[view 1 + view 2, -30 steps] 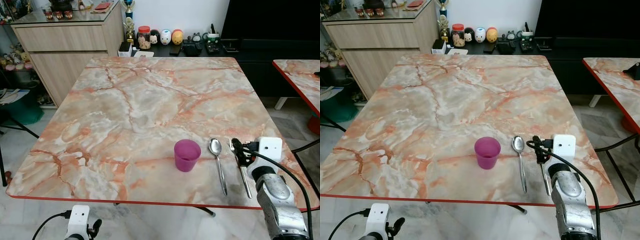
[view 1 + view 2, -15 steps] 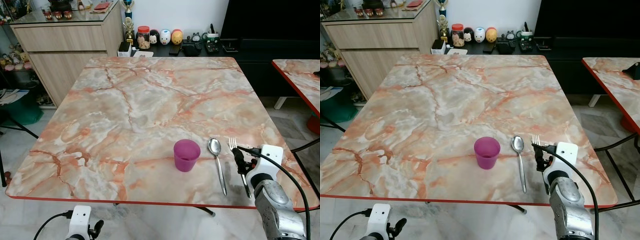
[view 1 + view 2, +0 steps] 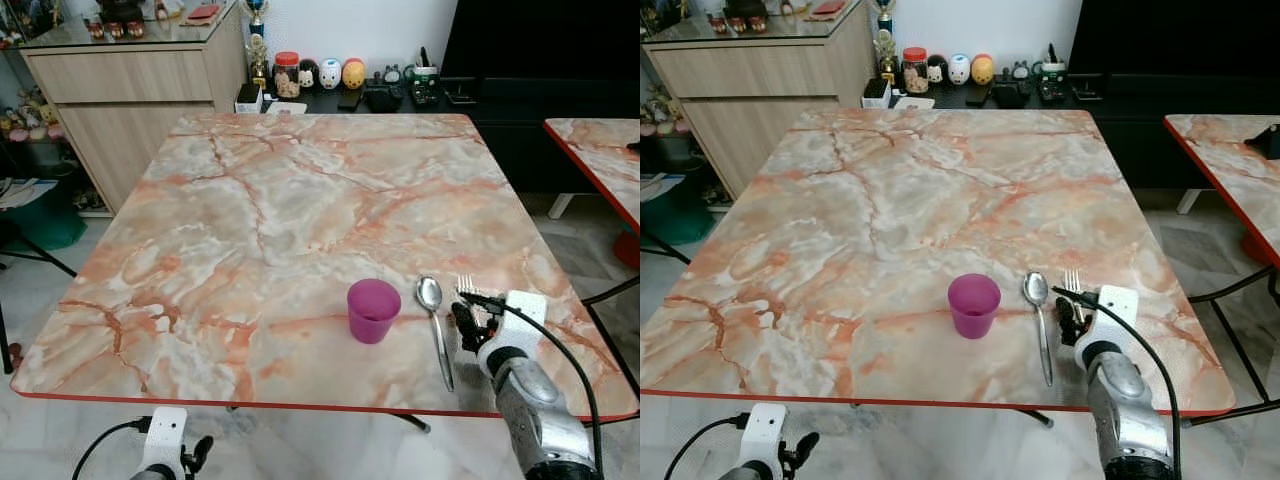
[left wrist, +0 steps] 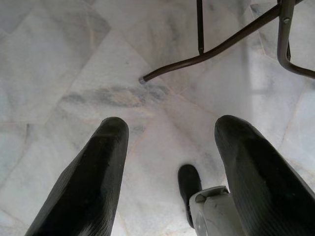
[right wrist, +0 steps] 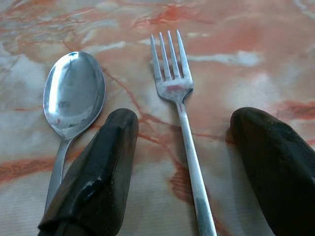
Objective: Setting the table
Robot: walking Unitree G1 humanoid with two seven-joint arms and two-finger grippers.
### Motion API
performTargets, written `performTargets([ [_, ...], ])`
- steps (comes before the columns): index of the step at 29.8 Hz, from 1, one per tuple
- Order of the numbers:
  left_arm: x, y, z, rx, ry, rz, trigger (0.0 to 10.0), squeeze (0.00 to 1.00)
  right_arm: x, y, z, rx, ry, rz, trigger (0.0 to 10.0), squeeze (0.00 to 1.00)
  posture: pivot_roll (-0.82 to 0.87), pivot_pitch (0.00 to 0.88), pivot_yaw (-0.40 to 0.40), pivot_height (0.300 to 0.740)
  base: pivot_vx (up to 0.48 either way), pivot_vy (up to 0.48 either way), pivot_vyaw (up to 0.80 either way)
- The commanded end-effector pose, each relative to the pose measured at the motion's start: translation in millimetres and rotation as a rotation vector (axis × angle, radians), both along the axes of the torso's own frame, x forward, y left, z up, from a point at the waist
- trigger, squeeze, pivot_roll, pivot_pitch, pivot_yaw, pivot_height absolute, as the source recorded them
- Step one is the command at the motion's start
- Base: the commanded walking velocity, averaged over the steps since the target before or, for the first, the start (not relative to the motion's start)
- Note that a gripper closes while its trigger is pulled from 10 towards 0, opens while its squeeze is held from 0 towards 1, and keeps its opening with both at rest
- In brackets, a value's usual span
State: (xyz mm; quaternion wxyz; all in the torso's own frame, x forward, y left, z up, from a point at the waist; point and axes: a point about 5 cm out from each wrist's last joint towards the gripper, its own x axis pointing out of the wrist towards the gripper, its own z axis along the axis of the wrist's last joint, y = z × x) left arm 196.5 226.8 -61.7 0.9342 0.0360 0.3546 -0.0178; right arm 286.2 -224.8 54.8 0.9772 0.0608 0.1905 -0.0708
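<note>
- Right wrist view puts your right gripper (image 5: pixel 184 167) low over the marble table (image 3: pixel 260 220), jaws spread wide and holding nothing.
- You can see the fork (image 5: pixel 179 118) lying flat on the tabletop in the gap between the two black fingers (image 5: pixel 96 172), touching neither, with its tines pointing away from the wrist.
- You have the spoon (image 5: pixel 71 108) just beside the fork, bowl up, its handle running under one of the fingers.
- From the head views, your fork (image 3: pixel 1073 287) and spoon (image 3: pixel 436 325) lie side by side near the table's near edge, on your right, handles toward you.
- You will find the purple cup (image 3: pixel 373 310) standing upright just left of the spoon, apart from it.
- Your right arm comes up from below the near edge, with a black cable looping along it.
- Your left gripper (image 4: pixel 167 162) hangs below the table edge over the pale tiled floor (image 4: pixel 64 64), jaws wide apart and holding nothing.
- You can make out dark metal table legs (image 4: pixel 211 49) on the floor past those fingers.
</note>
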Motion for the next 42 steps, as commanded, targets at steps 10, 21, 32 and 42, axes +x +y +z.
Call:
performTargets([
  [10, -7.3, 1.9, -3.1, -0.004, 0.009, 0.013, 10.0, 0.0, 0.8, -7.1, -1.3, -0.037, 0.029, -0.054, 10.0, 0.0, 0.01, 0.0, 0.0, 0.74, 0.0, 0.0, 0.0],
  [21, -7.4, -0.1, -3.6, -0.016, 0.011, 0.01, 10.0, 0.0, -2.8, -7.1, -9.5, -0.082, 0.094, -0.036, 10.0, 0.0, 0.02, 0.0, 0.0, 0.74, 0.0, 0.0, 0.0],
  [32, -7.3, -0.4, -3.7, -0.017, 0.011, 0.013, 10.0, 0.0, -2.0, -4.9, -9.9, -0.136, 0.119, 0.003, 10.0, 0.0, 0.02, 0.0, -0.002, 0.74, 0.0, 0.0, 0.0],
  [42, -8.3, -1.4, -4.5, -0.024, 0.016, 0.011, 10.0, 0.0, -9.4, -1.1, -22.8, -0.128, 0.176, 0.021, 0.0, 0.0, 0.02, 0.0, -0.004, 0.74, 0.0, 0.0, 0.0],
])
